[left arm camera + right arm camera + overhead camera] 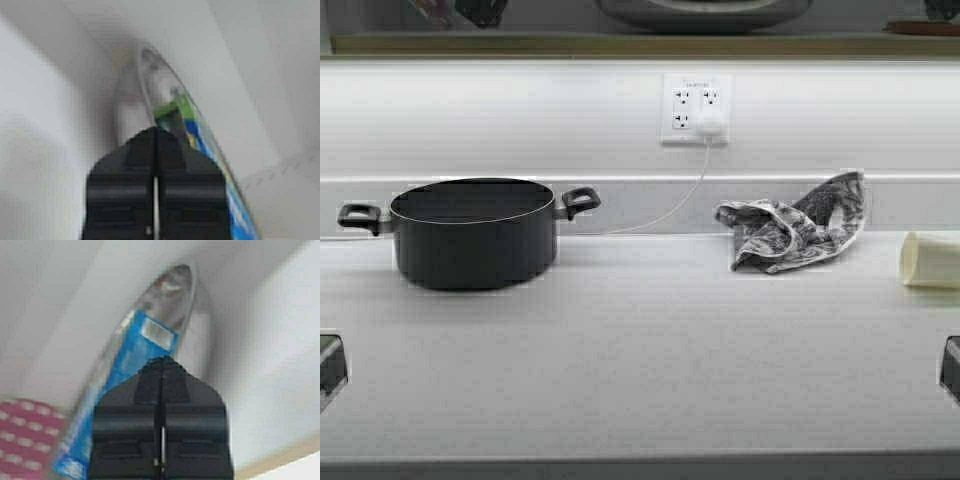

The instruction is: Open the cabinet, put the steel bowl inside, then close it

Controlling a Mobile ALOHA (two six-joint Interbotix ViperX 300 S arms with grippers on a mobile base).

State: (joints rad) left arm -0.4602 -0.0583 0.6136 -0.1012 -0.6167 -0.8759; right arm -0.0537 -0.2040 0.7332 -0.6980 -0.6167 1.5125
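Observation:
The steel bowl shows only by its underside at the top edge of the high view, above the cabinet's wooden shelf edge. The cabinet doors are out of view. In the left wrist view my left gripper is shut, its tips against the bowl's shiny rim, which carries a blue and green label. In the right wrist view my right gripper is shut the same way on the bowl's other side. White walls stand behind the bowl.
On the white counter stand a black two-handled pot, a crumpled patterned cloth and a pale cup on its side. A plugged wall outlet is behind. A pink dotted thing lies beside the bowl.

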